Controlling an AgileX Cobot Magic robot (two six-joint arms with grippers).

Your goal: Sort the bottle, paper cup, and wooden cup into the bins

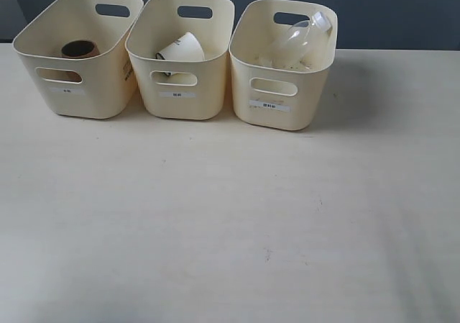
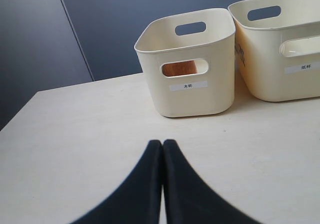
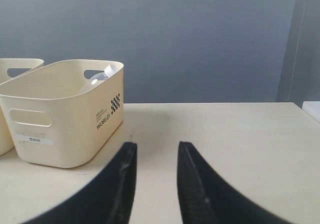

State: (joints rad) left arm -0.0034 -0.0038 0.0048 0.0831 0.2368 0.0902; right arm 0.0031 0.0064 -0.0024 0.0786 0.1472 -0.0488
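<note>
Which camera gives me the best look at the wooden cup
The exterior view: it looks down into the left bin and shows the wooden cup and its rim. The left wrist view shows only a brown patch through the handle cutout. The right wrist view misses it.

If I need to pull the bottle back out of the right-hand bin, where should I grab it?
Grip the bottle at its neck, just below the white cap, coming down from above. It leans against the bin's far corner, cap up near the rim, so the neck looks most reachable.
</note>
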